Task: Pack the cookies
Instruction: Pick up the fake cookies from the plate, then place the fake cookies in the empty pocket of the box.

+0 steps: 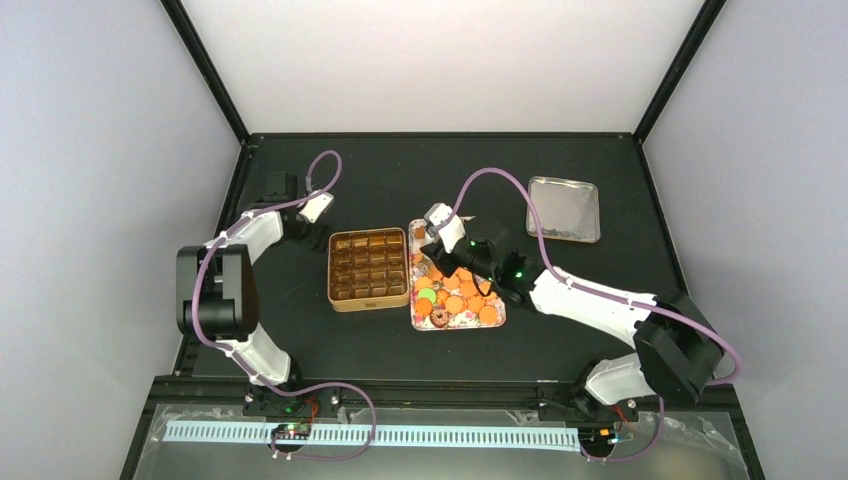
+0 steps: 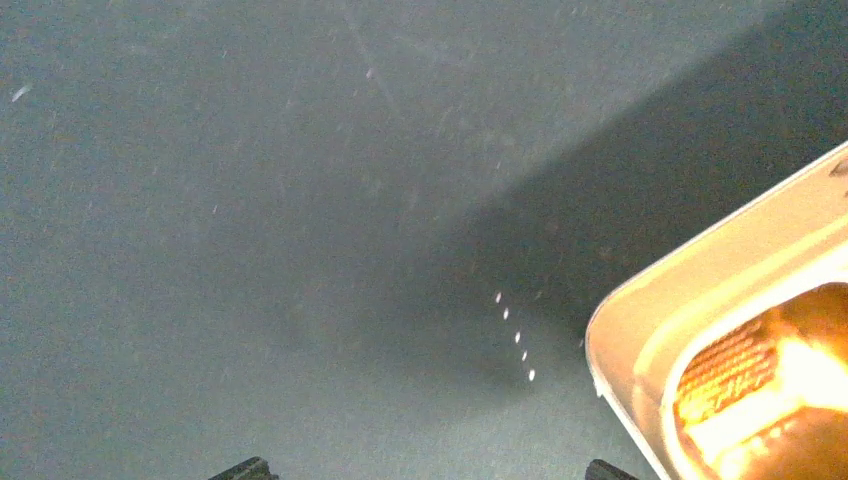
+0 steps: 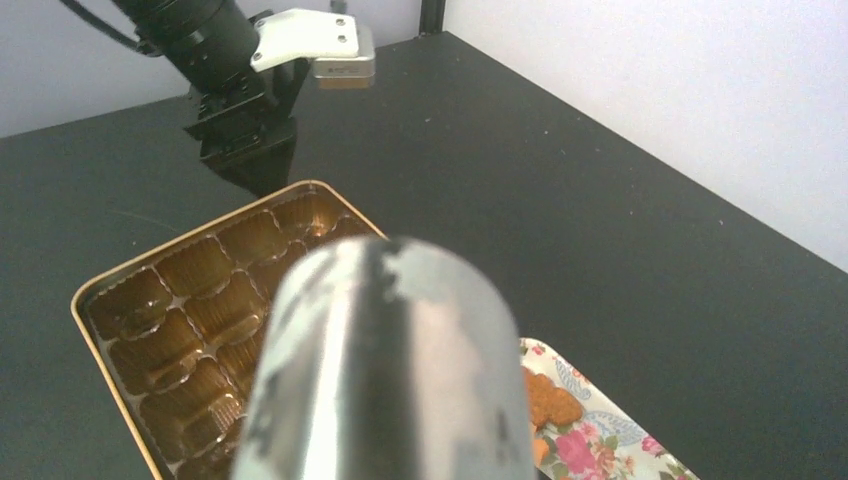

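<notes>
Top external: cookies (image 1: 455, 300) lay strewn along the floral tray (image 1: 498, 322), lengthwise away from me; my left pincer (image 2: 420, 472) stood spread, right pincer (image 1: 432, 250) unreadable.

The counter (image 1: 400, 170) is matte black. The square tin (image 1: 368, 300) is gold, and its moulded plastic insert is a glossy dark brown. The tray (image 3: 600, 450) is cream, printed with pink flowers and green leaves. The cookies (image 1: 462, 298) are mostly orange-golden, with a green one (image 1: 427, 295) and a dark brown ring (image 1: 438, 318). The shallow pan (image 1: 564, 209) is plain silver. The left arm (image 1: 258, 232) and right arm (image 1: 590, 295) are white with black joints, and their cables (image 1: 497, 175) are purple.
</notes>
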`<state>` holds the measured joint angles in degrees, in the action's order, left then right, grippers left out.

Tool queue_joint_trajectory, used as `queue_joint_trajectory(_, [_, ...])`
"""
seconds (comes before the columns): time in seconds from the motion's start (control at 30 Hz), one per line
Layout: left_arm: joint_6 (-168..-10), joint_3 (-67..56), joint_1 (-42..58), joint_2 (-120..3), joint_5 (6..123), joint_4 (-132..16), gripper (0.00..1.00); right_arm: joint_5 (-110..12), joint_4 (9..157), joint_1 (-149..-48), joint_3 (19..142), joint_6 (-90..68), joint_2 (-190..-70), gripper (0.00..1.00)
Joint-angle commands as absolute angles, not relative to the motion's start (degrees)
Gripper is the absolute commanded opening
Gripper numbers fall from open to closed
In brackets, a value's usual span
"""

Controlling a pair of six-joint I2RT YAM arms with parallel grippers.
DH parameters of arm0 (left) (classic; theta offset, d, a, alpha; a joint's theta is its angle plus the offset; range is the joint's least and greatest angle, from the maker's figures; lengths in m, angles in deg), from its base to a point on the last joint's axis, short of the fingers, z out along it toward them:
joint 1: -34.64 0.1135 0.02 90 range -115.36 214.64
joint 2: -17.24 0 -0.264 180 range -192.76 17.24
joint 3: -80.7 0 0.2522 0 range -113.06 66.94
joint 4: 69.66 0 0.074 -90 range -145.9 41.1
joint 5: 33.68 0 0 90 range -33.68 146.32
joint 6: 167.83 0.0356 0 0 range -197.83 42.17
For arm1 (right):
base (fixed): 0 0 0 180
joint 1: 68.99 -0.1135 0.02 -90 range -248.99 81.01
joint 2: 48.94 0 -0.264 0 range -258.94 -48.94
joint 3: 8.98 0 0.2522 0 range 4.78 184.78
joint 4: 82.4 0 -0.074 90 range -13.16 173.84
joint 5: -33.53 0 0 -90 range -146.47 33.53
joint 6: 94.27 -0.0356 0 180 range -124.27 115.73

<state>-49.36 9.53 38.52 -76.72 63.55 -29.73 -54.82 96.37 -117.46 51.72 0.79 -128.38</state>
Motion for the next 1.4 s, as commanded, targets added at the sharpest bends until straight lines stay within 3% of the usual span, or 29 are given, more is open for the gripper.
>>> queue_joint_trajectory(0.0, [-50.60,6.34,35.14,-79.35,61.28,-31.39,0.82,-55.02,100.84,-117.25,50.35,0.77,-129.54,0.40])
queue_joint_trajectory(0.3, [-50.58,11.17,29.00,-75.27,63.35,-28.95,0.80,-55.49,100.68,-117.32,48.85,0.74,-129.60,0.38])
queue_joint_trajectory(0.5, [-50.05,14.58,28.45,-70.32,63.90,-26.29,0.80,-56.23,97.84,-117.24,48.96,1.05,-126.99,0.22])
queue_joint_trajectory(0.87, [-47.73,15.95,31.57,-62.04,66.06,-19.26,0.80,-58.22,94.75,-116.16,48.83,1.96,-121.21,0.10])
queue_joint_trajectory(1.13, [-45.81,15.24,37.89,-56.87,70.80,-14.02,0.80,-54.18,94.99,-116.12,57.11,1.16,-121.49,0.11])
queue_joint_trajectory(1.37, [-44.28,18.27,41.60,-52.50,73.72,-12.62,0.82,-47.71,98.25,-117.26,72.28,-2.40,-135.84,0.13])
